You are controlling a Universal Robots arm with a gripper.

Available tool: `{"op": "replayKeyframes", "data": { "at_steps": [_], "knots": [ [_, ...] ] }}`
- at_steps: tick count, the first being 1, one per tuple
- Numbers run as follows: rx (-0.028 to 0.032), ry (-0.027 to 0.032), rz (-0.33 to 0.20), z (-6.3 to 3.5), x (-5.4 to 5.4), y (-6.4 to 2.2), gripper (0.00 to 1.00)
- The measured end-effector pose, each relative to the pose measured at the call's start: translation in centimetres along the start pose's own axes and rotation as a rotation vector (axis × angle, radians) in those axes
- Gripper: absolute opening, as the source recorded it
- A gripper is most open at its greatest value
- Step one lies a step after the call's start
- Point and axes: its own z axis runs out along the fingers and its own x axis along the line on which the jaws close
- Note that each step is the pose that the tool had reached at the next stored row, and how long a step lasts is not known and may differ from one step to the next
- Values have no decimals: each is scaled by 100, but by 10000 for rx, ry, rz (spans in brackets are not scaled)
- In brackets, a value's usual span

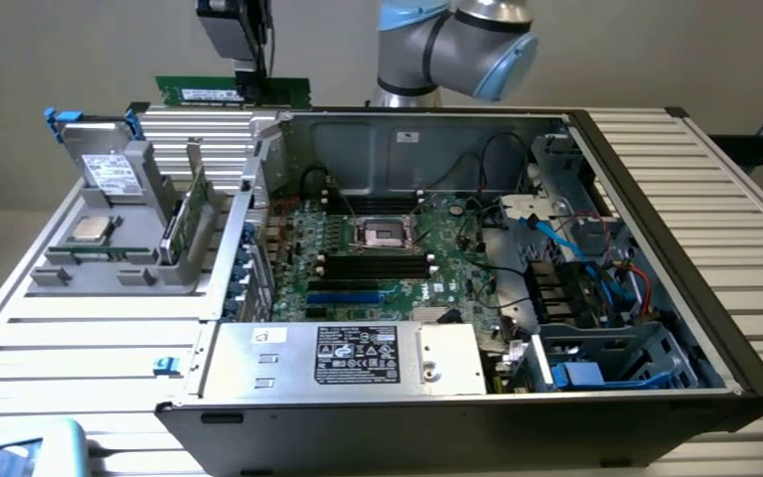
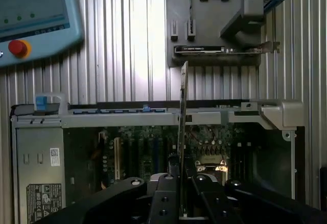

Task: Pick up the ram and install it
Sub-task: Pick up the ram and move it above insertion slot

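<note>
Aloft | fingers clenched on ram | wrist: edge-on | exterior: white label face

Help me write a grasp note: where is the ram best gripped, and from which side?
Pinch the ram across its two flat faces near mid-length, coming down onto its upper long edge, as the end effector holds it now. It is a thin, flat stick, edge-on in the wrist view, so the broad faces give grip and the lower edge is left free.
</note>
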Motion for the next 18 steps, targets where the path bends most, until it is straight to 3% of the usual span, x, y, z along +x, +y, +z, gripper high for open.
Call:
{"op": "replayKeyframes", "data": {
  "at_steps": [4,8,9,14,18],
  "knots": [
    [32,-2,-1,-10,-5,-164,15],
    [275,-9,-8,-14,-10,-266,15],
    [306,-9,-8,-13,-15,-296,15],
    [312,-9,-8,9,-76,-499,15],
    [339,-36,-9,25,-122,-605,15]
  ]
}}
